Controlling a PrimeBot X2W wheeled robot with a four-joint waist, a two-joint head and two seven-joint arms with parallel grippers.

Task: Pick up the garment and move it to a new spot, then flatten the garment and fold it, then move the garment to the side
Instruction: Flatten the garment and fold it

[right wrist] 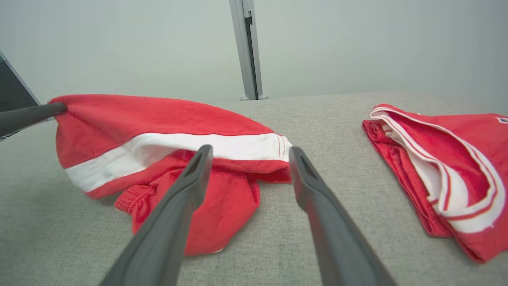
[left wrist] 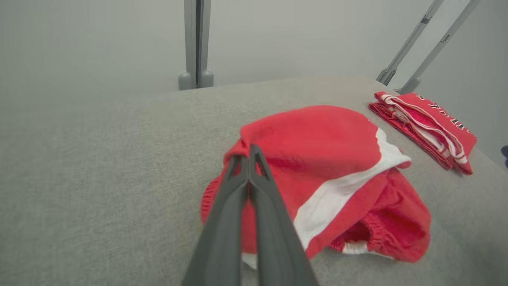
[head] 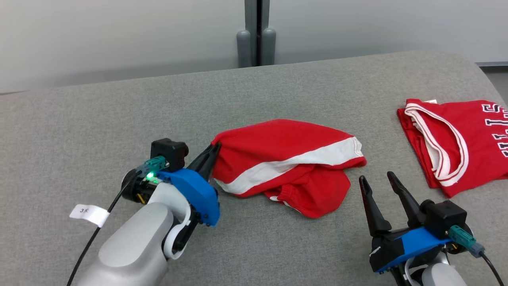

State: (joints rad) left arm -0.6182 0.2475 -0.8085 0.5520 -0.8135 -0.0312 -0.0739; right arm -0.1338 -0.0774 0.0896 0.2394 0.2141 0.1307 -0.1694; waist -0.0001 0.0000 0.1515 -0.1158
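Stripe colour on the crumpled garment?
White stripe on the red garment; right wrist view shows it best.

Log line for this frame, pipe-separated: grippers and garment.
step: pickup | left gripper: shut on red garment, left corner | right gripper: open, empty, near its right edge | folded jersey: apart

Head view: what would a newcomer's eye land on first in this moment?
The crumpled red shorts with a broad white stripe stand out first, bunched in the middle of the grey cushion, with the left gripper pinched shut on their left corner. At the far right lies a folded red jersey with white trim, apart from the shorts. The right gripper hangs open just short of the shorts' right end, holding nothing.
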